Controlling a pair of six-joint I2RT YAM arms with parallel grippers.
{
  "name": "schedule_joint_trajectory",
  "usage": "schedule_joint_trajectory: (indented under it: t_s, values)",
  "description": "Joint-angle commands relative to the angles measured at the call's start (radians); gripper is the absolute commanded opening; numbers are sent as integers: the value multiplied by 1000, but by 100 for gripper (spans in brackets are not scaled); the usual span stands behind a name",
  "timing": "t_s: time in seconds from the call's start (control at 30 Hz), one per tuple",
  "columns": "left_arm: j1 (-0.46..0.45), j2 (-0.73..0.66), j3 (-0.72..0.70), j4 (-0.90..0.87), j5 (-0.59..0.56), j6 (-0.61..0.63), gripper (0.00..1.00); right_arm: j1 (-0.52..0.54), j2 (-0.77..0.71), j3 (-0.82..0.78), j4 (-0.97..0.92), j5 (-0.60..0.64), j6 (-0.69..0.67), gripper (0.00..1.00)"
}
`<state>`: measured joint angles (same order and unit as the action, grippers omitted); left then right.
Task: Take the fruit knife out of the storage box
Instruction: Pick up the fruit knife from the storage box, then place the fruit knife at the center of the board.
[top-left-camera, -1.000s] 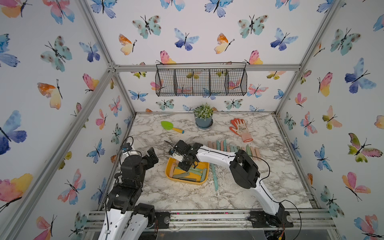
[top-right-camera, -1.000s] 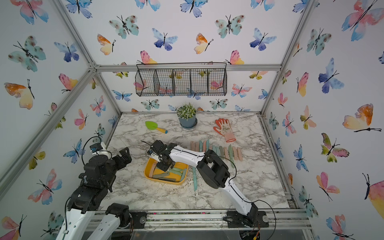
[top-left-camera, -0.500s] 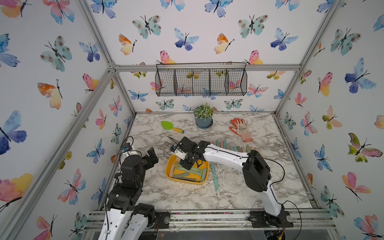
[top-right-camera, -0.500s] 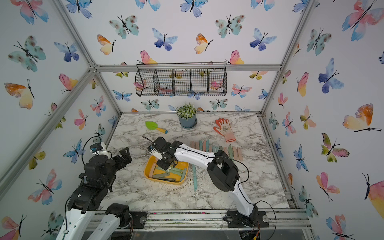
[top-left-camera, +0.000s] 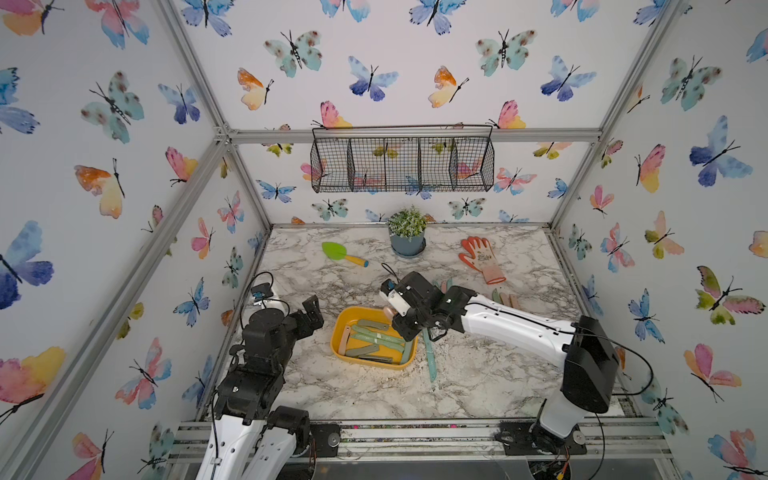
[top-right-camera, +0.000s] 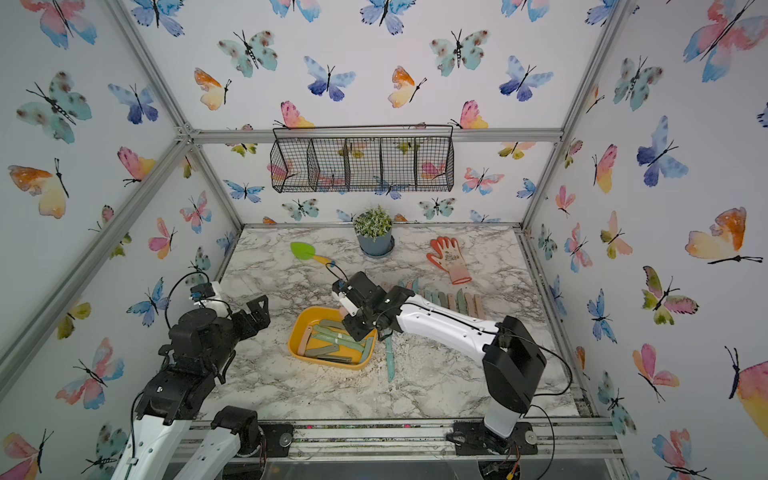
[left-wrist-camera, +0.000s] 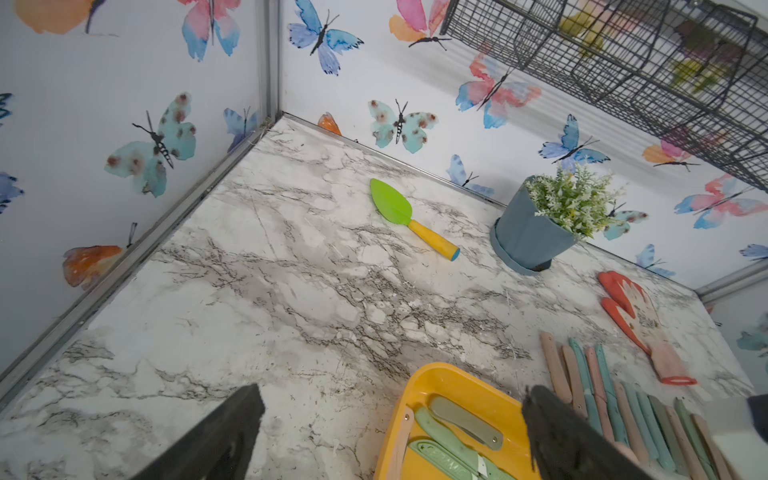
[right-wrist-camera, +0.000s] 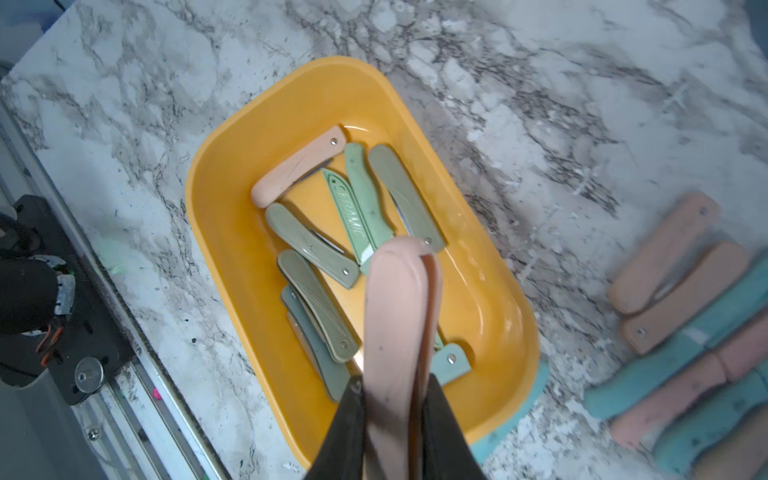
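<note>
The storage box (top-left-camera: 338, 332) (top-right-camera: 297, 332) (right-wrist-camera: 216, 199) (left-wrist-camera: 419, 386) is a shallow yellow tub on the marble top, with several folded green, grey and pink knives lying in it. My right gripper (right-wrist-camera: 392, 390) (top-left-camera: 409, 320) (top-right-camera: 357, 322) hangs over the box's right end, shut on a pink folded fruit knife (right-wrist-camera: 395, 299) (top-left-camera: 388, 311). The knife is lifted clear of the others. My left gripper (left-wrist-camera: 390, 415) (top-left-camera: 311, 311) (top-right-camera: 255, 309) stands open and holds nothing, to the left of the box.
A row of pink and teal knives (top-left-camera: 503, 297) (right-wrist-camera: 685, 332) lies on the table right of the box. One teal knife (top-left-camera: 430, 357) lies against the box's right side. Behind are a green trowel (top-left-camera: 343, 253), plant pot (top-left-camera: 407, 239), orange glove (top-left-camera: 482, 257) and wall-hung wire basket (top-left-camera: 401, 164).
My right gripper has moved rightwards across the box, still shut on the pink knife. The left arm has moved slightly to the right.
</note>
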<state>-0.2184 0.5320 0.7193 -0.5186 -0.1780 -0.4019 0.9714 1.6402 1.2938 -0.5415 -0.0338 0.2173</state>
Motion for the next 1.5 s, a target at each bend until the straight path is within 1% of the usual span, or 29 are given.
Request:
schedule_joint_trajectory:
  t_s: [0.0,0.17,0.23,0.33,0.47,0.73,1.0,1.23,1.33,1.4,1.47]
  values:
    - [-11,9,-19,45,113,35,98,-56,-108,-134,45,18,115,18]
    - [-19,26,-18,45,115,35,98,-153,-265,-362,98,-4,214,18]
    - [-21,27,-18,47,115,35,98,-179,-299,-439,128,-17,240,18]
    - [-21,28,-18,43,108,34,98,-204,-308,-524,195,-79,261,18]
    - [-21,27,-17,39,95,32,98,-212,-264,-580,277,-152,281,18]
    - [-22,26,-15,34,77,30,98,-231,-169,-605,376,-232,298,18]
    - [-21,22,-14,31,63,26,98,-240,-166,-608,362,-228,303,18]
    - [-21,23,-12,29,60,26,98,-239,-172,-584,339,-218,288,21]
    - [-21,19,-11,25,43,22,98,-240,-198,-535,320,-234,234,23]
    - [-21,16,-8,18,2,12,98,-238,-228,-496,323,-237,192,24]
    - [-21,13,-5,7,-64,-10,98,-238,-249,-452,336,-237,143,26]
